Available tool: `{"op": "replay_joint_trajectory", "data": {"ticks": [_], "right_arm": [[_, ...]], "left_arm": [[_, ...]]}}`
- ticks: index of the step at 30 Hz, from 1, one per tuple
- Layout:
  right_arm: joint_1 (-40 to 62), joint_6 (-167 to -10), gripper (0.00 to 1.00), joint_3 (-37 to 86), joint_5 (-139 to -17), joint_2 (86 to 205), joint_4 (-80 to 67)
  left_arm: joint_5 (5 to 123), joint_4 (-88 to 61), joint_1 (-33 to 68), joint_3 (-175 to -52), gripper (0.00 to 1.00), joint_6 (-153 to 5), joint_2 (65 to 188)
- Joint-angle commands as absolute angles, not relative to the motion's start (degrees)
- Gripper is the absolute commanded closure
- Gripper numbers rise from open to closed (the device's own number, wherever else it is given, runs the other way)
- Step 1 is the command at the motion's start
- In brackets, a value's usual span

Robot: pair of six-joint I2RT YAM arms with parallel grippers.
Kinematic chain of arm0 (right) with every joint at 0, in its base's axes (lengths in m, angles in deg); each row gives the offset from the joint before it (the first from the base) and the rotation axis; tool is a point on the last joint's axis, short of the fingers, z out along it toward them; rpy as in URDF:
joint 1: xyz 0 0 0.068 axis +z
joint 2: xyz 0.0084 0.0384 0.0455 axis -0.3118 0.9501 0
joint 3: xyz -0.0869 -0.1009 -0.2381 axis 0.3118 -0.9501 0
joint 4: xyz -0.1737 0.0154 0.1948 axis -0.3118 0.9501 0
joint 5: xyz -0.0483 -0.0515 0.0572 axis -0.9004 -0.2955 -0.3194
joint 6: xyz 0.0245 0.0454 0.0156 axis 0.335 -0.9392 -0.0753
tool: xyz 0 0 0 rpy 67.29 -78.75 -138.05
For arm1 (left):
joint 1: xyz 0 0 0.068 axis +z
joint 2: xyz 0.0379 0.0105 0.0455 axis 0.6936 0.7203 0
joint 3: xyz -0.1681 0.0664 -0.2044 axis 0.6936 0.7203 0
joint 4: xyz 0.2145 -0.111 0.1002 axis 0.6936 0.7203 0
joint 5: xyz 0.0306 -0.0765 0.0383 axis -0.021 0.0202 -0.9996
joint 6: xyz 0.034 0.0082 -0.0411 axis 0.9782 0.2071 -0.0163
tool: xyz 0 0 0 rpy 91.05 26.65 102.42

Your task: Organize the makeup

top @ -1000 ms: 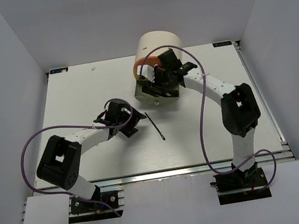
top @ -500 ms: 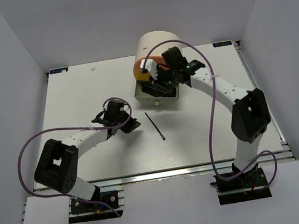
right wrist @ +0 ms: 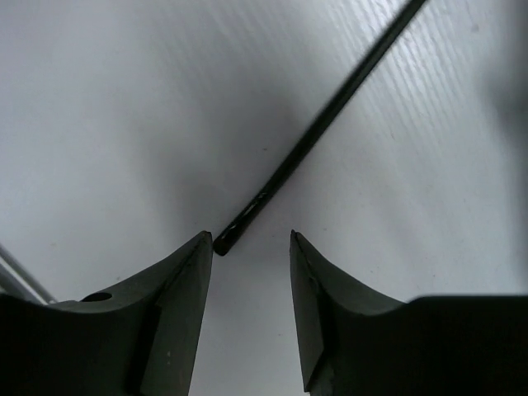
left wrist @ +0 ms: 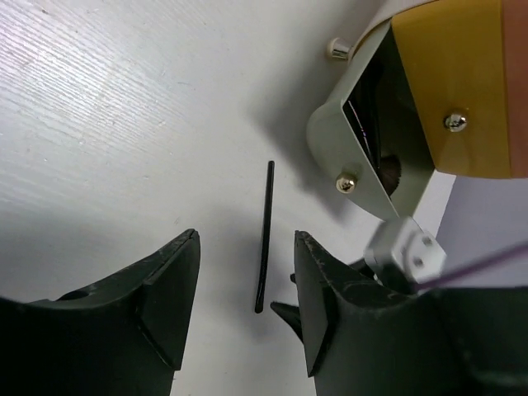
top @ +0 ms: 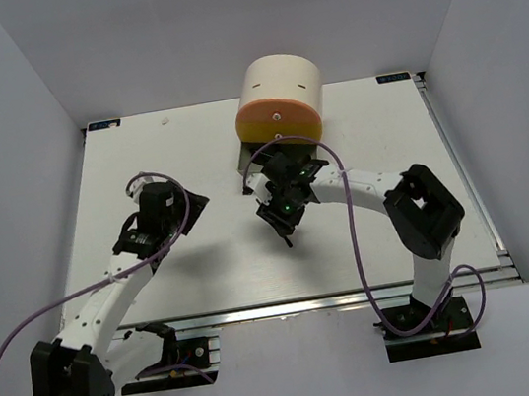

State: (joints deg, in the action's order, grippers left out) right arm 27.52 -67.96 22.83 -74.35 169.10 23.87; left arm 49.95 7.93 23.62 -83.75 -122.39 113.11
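Of the makeup, only a slim black stick (left wrist: 266, 239) lies flat on the white table in front of the case. In the right wrist view the stick (right wrist: 322, 132) runs diagonally and its near end lies just beside the left fingertip. My right gripper (top: 283, 220) hangs low over it, jaws open (right wrist: 249, 238), nothing gripped. The stick's tip (top: 289, 242) peeks out below that gripper. My left gripper (top: 191, 206) is off to the left, open (left wrist: 246, 235) and empty, facing the stick from a distance.
The big cream cylindrical case (top: 279, 81) with an orange-yellow front (top: 278, 121) stands at the back centre. Its grey lower drawer (left wrist: 359, 136) is pulled open toward the stick. Purple cables loop around both arms.
My right gripper left the case's drawer and came down over the black stick. My left arm drew back to the left, away from the stick. Both grippers closed briefly and are open again.
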Motion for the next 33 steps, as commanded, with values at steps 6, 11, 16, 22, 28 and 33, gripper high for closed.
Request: {"op": "replay_joint_trajectory", "data": {"ticks": [6, 11, 16, 22, 28, 33], "right_arm": [[28.41, -75.56, 0.47, 23.69, -82.89, 173.73, 20.38], [29.02, -77.58, 0.48, 25.98, -82.98, 176.45, 19.85], [29.55, -79.16, 0.51, 26.95, -84.12, 179.00, 19.50], [30.34, -77.33, 0.65, 26.25, -91.31, 181.03, 18.19], [31.31, -74.07, 0.87, 21.51, -96.59, 181.21, 14.41], [31.40, -70.47, 1.00, 17.20, -94.69, 178.57, 11.77]], "left_arm": [[46.02, 12.42, 23.88, -78.61, 0.41, -123.74, 103.55], [45.58, 13.03, 23.97, -77.81, 0.41, -124.45, 101.96], [45.23, 13.56, 23.88, -77.90, 0.41, -124.28, 101.44], [44.88, 13.91, 23.88, -77.64, 0.41, -124.45, 100.82], [44.17, 14.53, 23.88, -77.64, 0.40, -124.45, 99.94], [44.61, 14.00, 23.88, -76.85, 0.40, -124.89, 99.94]]}}
